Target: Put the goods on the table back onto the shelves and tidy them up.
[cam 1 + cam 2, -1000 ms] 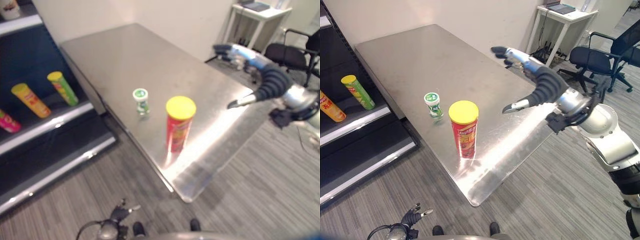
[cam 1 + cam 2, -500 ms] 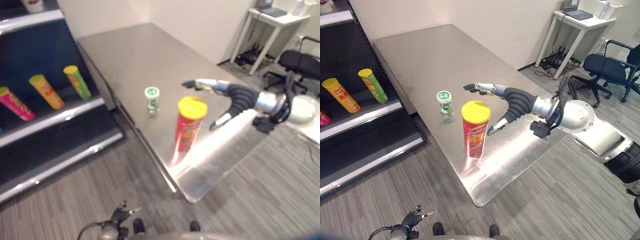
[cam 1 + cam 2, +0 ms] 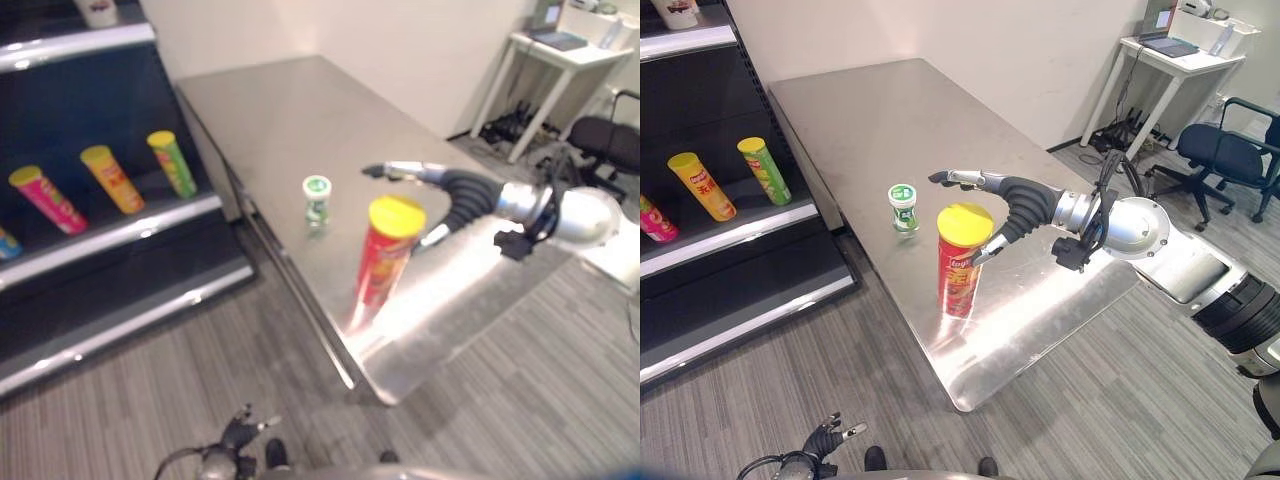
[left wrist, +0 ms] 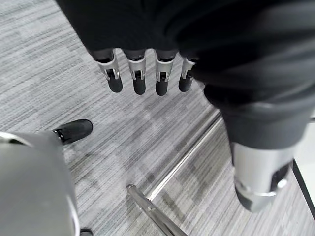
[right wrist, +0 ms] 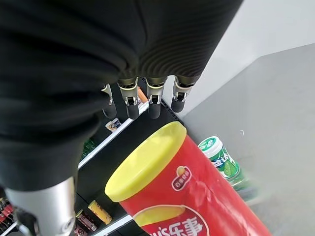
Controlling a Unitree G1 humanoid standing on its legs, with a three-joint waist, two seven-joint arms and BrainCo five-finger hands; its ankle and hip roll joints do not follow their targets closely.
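Left eye view: on the steel table (image 3: 270,110), a red chip can (image 3: 385,255) with a yellow lid stands upright near the front edge, a small green-capped bottle (image 3: 317,198) a little behind it. The right hand (image 3: 452,195) reaches in from the right, fingers spread wide above and behind the can, thumb low beside it, holding nothing. Four more cans lean on the dark shelves (image 3: 120,235) to the left.

Right eye view: the open right hand (image 3: 1015,205) brackets the can's (image 3: 962,260) upper part, the fingers passing beyond the lid, the thumb just beside the can wall; whether it touches cannot be told. The step looks like the approach to a grasp.

Left wrist view: the left hand (image 4: 142,73) hangs over grey carpet (image 4: 59,88), fingers relaxed and empty.

Right wrist view: the right hand's fingers (image 5: 147,101) hover past the yellow lid (image 5: 145,160), uncurled. A good grasp likely means lowering so the fingers wrap the can's body below the lid, not its rim, and closing evenly so the tall can does not tip toward the bottle (image 5: 219,157).
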